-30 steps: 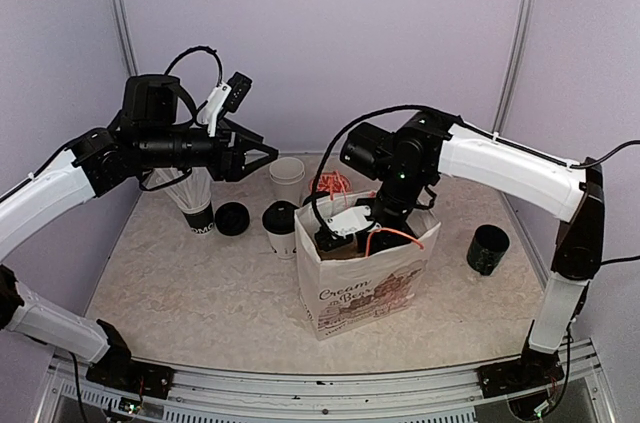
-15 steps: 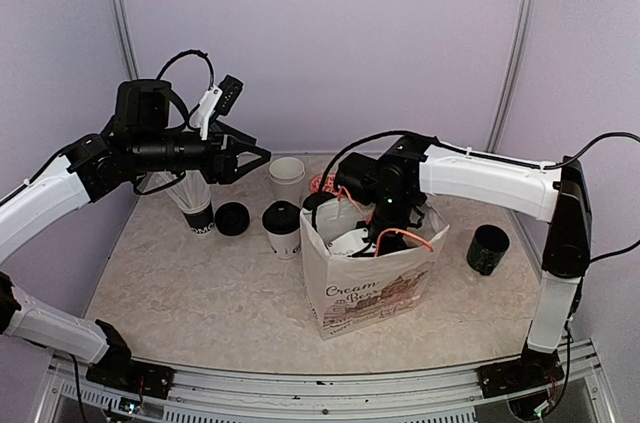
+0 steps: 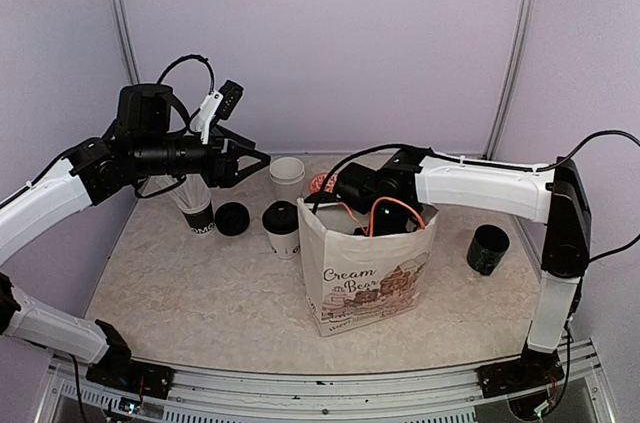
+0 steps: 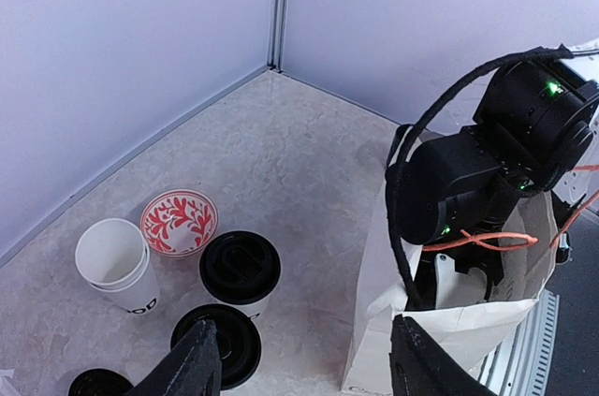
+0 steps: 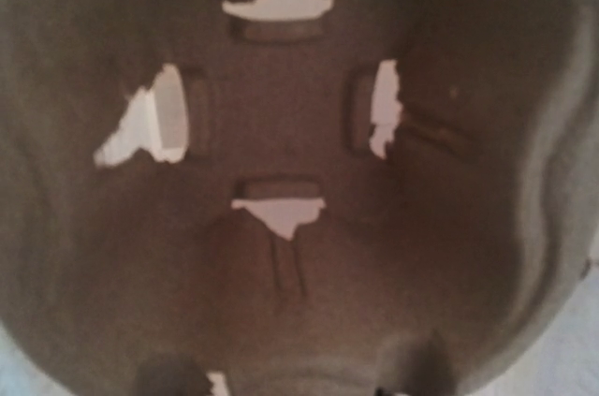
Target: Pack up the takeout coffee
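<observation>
- Hanging inside bag [image 3: 365, 283], right jaws unseen, can't tell state.
- Left jaws open, empty, high left of bag.
- Lidded cup [image 3: 281, 230] stands on counter [image 3: 200, 293] just left of bag, not packed yet.

- The top external camera sits high behind the arm bases, looking down and forward across the whole table [image 3: 190, 288] to the back wall.
- The left wrist camera hangs high over the table's left rear, facing down and rightward, with the left gripper [image 4: 307, 370] at its bottom edge.
- The right wrist camera is pressed close to a brown moulded tray [image 5: 299, 312], which fills its frame.
- The top and left wrist views share the paper bag [image 3: 370, 283], the right arm [image 3: 480, 183] and a lidded cup [image 3: 282, 228].
</observation>
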{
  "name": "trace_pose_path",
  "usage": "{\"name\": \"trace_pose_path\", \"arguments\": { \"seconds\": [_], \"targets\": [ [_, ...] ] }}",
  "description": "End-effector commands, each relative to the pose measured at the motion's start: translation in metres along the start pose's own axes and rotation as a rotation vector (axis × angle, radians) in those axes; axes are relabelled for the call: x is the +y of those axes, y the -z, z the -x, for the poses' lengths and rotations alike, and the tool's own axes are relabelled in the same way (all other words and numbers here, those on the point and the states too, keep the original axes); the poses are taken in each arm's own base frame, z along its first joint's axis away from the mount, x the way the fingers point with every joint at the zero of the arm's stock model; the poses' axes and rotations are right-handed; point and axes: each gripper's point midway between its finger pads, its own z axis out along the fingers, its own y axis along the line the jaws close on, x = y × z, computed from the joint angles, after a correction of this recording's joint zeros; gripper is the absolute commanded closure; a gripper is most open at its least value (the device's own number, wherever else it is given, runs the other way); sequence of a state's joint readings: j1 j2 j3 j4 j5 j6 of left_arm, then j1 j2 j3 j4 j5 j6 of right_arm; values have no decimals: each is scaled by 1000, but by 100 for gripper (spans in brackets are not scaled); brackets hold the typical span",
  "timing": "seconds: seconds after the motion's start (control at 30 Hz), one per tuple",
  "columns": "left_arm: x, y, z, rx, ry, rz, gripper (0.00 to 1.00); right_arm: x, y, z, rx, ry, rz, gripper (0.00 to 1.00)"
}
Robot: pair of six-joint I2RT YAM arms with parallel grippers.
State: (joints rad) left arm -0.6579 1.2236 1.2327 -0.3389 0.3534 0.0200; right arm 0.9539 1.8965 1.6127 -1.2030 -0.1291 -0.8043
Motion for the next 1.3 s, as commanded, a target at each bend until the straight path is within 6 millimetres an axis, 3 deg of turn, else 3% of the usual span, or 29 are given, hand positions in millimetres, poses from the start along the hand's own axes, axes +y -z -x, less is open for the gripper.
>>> {"name": "trace_pose_path", "arguments": {
  "seconds": [0.0, 0.33, 0.5, 0.73, 1.07, 1.27],
  "targets": [
    [5, 6, 7, -40, -5, 31, 39, 18, -11, -7, 41, -9, 69, 75],
    [7, 7, 10, -42, 3, 48, 37, 14, 30, 6, -33, 5, -3, 59],
    [6, 7, 11, -44, 2, 42, 37, 14, 40, 4, -40, 13, -26, 64],
    [3, 7, 17, -50, 26, 21, 36, 15, 60, 7, -68, 41, -60, 50],
    [-2, 4, 18, -29, 57, -6, 36, 21, 119, 22, -212, 94, -118, 46],
    [21, -5, 4, 91, 111, 131, 36, 22, 159, 27, -316, 107, -177, 46]
  ]
}}
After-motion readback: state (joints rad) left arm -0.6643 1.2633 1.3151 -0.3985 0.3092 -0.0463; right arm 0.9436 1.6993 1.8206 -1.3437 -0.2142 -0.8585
